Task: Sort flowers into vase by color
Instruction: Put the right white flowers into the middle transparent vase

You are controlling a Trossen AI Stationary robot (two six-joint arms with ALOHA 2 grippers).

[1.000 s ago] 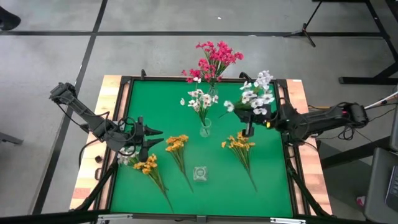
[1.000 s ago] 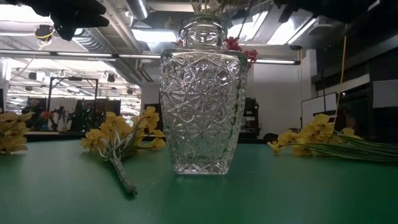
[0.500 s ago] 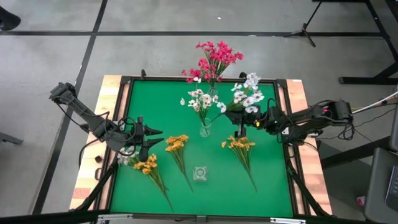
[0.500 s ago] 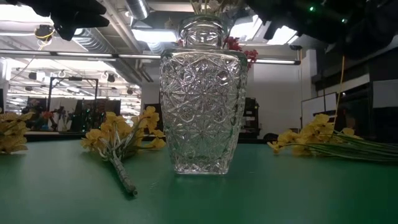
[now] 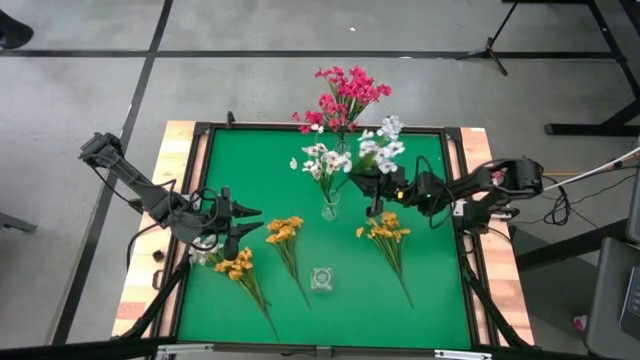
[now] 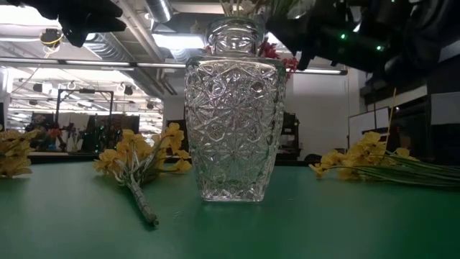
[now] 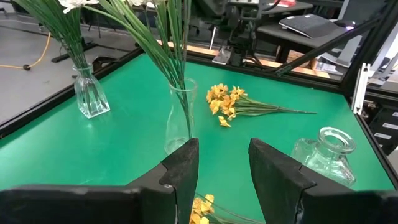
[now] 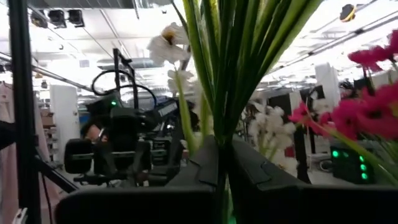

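the right claw (image 5: 377,192) is pinching the stems of a white sprig (image 5: 380,146), blossoms fanning just beyond it, beside the vase of white flowers (image 5: 322,161). it is looking light and springy, thin stems best taken low, gently. farther off, yellow sprigs (image 5: 388,237) are lying on the counter (image 5: 430,290). the left claw (image 5: 252,222) is waiting partly open.

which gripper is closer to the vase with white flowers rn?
Right. The right gripper, carrying a white sprig, is just beside the vase with white flowers; the left gripper sits farther off.
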